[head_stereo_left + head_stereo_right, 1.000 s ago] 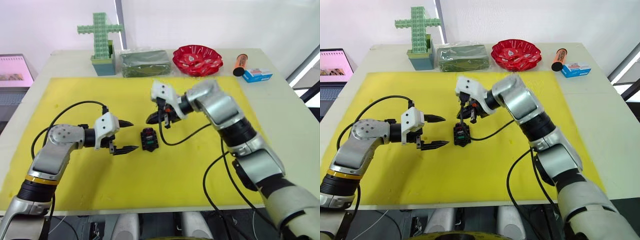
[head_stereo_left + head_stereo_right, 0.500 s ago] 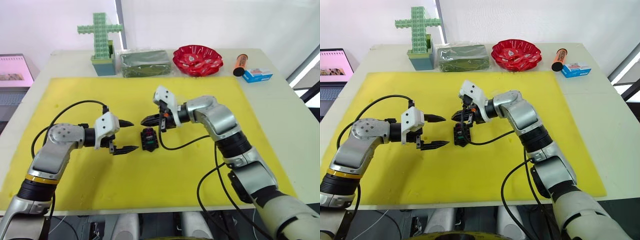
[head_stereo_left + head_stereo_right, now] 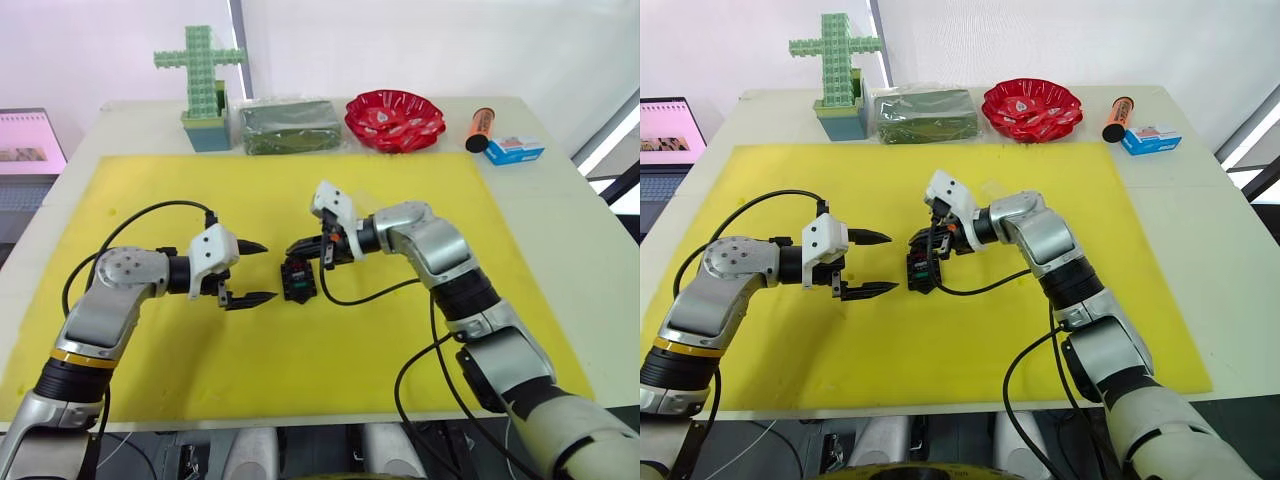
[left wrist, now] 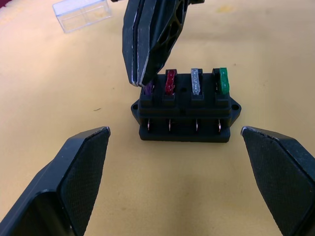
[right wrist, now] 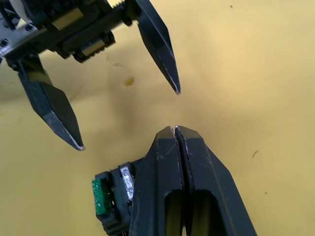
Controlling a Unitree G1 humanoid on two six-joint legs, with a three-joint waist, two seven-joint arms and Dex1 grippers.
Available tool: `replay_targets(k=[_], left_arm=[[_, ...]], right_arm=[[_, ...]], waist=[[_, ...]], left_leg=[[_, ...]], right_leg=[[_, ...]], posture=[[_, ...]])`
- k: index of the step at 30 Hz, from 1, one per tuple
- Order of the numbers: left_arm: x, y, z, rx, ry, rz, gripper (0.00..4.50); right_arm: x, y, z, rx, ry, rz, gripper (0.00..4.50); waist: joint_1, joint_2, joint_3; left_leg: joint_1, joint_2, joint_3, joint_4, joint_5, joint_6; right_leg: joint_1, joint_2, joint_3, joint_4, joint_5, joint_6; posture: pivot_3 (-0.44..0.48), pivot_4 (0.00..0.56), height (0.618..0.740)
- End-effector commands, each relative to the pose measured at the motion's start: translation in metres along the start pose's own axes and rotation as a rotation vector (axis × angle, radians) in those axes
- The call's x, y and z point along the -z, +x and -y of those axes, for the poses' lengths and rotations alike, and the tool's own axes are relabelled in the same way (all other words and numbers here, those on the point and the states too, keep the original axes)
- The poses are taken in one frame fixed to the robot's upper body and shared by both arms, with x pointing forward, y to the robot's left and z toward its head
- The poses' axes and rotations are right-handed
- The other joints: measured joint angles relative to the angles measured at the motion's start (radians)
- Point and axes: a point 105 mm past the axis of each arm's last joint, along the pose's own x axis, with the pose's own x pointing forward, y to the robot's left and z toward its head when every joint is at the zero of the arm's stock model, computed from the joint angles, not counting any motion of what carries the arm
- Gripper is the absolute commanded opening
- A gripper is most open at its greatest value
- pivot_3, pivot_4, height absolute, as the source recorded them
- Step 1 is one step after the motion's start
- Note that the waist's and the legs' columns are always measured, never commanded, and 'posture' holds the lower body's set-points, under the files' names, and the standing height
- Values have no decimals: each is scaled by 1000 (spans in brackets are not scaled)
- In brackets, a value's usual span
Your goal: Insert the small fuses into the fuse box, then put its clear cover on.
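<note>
The black fuse box (image 3: 298,279) sits mid-mat, between both grippers. Its top holds a red fuse (image 4: 170,81), a grey fuse (image 4: 196,81) and a green fuse (image 4: 223,81). A mauve fuse (image 4: 147,89) stands in the end slot. My right gripper (image 3: 293,246) is shut, and its tips touch the top of that mauve fuse. To the box's left my left gripper (image 3: 255,272) hangs open, its fingers apart on either side of the box in the left wrist view. The clear cover (image 4: 81,14) lies on the mat beyond the box.
The yellow mat (image 3: 300,370) covers most of the table. Along the back edge stand a green block cross (image 3: 203,85), a dark green packet (image 3: 290,125), a red bowl (image 3: 395,118), an orange marker (image 3: 480,128) and a blue-white box (image 3: 515,150). A laptop (image 3: 30,150) sits far left.
My right gripper has come down a little, from just above the fuse box to the box's top. The left arm and the box have not moved.
</note>
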Motion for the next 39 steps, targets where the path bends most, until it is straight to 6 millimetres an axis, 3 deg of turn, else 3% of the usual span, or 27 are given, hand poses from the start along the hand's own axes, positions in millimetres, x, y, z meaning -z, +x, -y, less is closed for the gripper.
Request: replay_targets(k=[1,26,28,32,39], left_arm=[[-6,-4,-2,-5,36,9,4500],[-5,-2,0,-2,31,11,4500],[-5,-2,0,-3,31,11,4500],[-5,-4,0,-4,31,13,4500],[-13,-9,-1,-15,32,32,4500]], right_arm=[[-1,6,-2,-13,-18,12,21],[49,20,2,4,28,-228,21],[46,19,1,4,19,-211,21],[22,15,6,33,-9,-108,21],[-33,-11,0,62,-58,60,21]], waist=[[0,0,0],[0,0,-3],[0,0,-4],[1,0,-4],[0,1,-4]], left_leg=[[0,0,0,0,0,0],[2,0,0,0,0,0],[2,0,0,0,0,0],[2,0,0,0,0,0],[1,0,0,0,0,0]], right_leg=[[0,0,0,0,0,0],[2,0,0,0,0,0],[2,0,0,0,0,0],[2,0,0,0,0,0],[1,0,0,0,0,0]], posture=[[0,150,740],[0,150,740],[0,150,740],[0,150,740],[0,150,740]])
